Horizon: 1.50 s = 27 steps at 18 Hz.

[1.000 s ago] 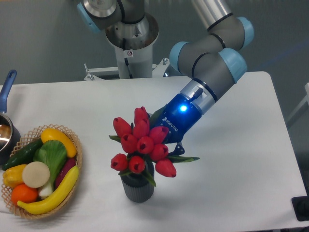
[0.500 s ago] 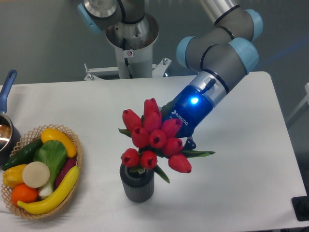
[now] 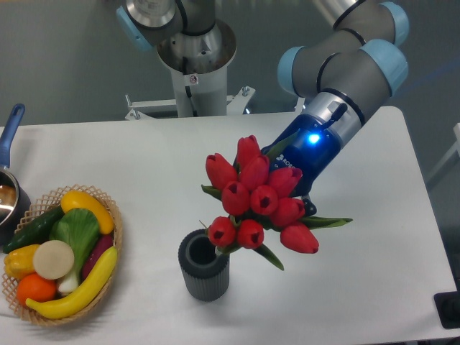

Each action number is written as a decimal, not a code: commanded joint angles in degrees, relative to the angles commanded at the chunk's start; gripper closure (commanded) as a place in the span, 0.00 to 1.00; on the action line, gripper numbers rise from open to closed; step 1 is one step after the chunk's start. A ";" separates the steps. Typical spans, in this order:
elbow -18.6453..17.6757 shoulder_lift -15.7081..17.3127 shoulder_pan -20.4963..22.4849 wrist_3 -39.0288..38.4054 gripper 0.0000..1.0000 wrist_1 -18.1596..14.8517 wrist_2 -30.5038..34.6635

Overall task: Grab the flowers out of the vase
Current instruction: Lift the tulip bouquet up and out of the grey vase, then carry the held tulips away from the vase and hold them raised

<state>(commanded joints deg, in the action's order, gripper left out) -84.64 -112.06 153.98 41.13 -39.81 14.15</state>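
Careful: your gripper is clamped on the flowers, which hang above and right of the vase; trailing stems could catch its rim and tip it.

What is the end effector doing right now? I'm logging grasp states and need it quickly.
End effector: closed on the flowers, holding them lifted above and right of the vase, whose mouth shows open.

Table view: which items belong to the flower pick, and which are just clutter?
Job:
- flowers, red tulips, lifted up and right of the vase mouth
- vase, dark ribbed pot
- hand, mostly hidden behind the bunch

Lying about:
- basket of vegetables
- blue-handled saucepan
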 joint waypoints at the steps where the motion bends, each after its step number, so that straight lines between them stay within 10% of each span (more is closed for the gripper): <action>1: 0.00 -0.09 0.18 0.09 0.75 0.00 -0.09; 12: 0.00 -2.55 6.59 7.90 0.75 -0.09 1.92; 27: -4.39 -1.15 9.23 26.54 0.81 -0.44 26.95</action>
<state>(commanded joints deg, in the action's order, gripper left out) -89.03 -113.21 163.21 67.67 -40.25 41.10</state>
